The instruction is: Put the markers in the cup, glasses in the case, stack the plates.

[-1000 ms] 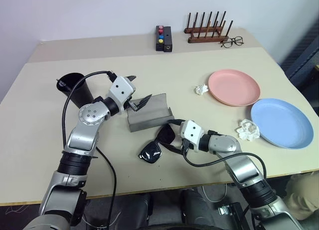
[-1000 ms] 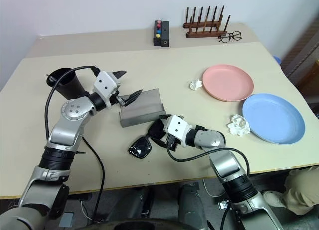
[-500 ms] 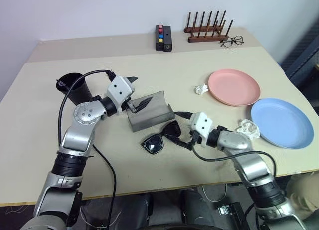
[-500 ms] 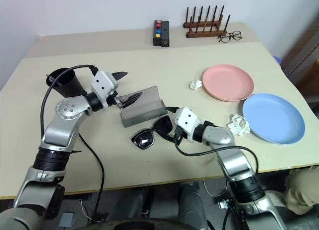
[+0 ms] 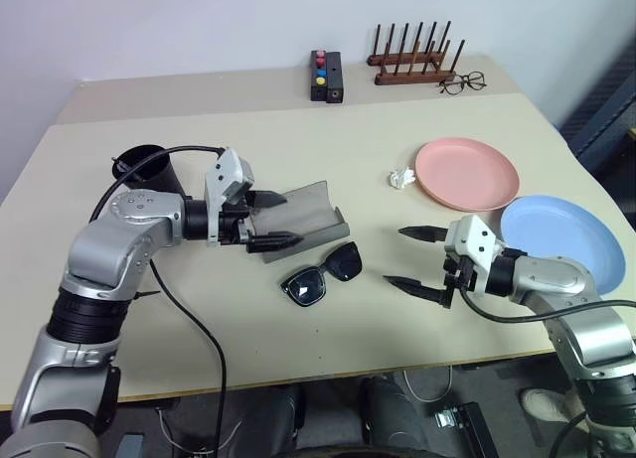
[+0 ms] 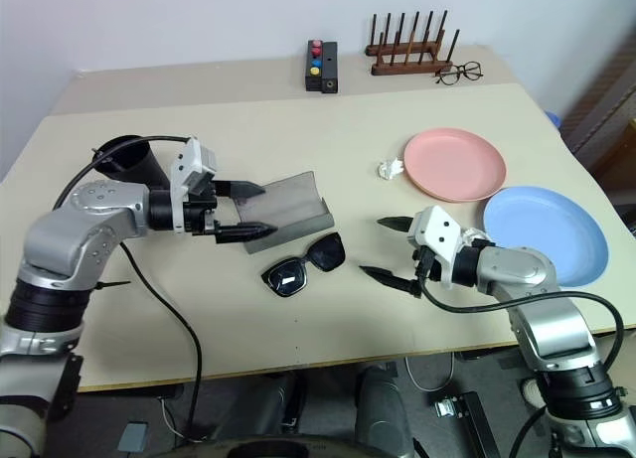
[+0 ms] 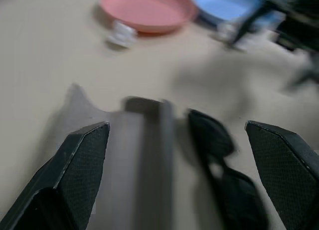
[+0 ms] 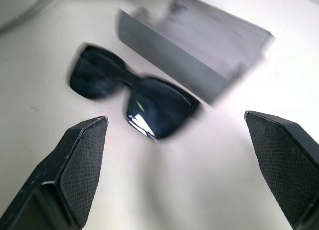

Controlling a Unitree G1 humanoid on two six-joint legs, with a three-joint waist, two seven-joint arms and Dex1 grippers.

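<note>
Black sunglasses (image 5: 323, 276) lie flat on the table, just in front of the grey case (image 5: 303, 220), which stands open. My left gripper (image 5: 288, 218) is open at the case's left end, its fingers pointing right across the case. My right gripper (image 5: 395, 256) is open, a short way right of the sunglasses and apart from them, pointing left. The right wrist view shows the sunglasses (image 8: 132, 98) in front of the case (image 8: 199, 45). The black cup (image 5: 149, 170) stands behind my left arm. The pink plate (image 5: 467, 173) and blue plate (image 5: 561, 244) lie side by side at the right. The markers are hidden.
A crumpled tissue (image 5: 401, 178) lies left of the pink plate. At the table's back stand a wooden rack (image 5: 412, 61), wire-framed spectacles (image 5: 462, 82) and a black box with coloured buttons (image 5: 326, 76). A cable loops from my left arm over the table.
The sunglasses slid up towards the case and now lie free. My right gripper drew away to the right and rose. My left gripper pulled back and turned level across the case.
</note>
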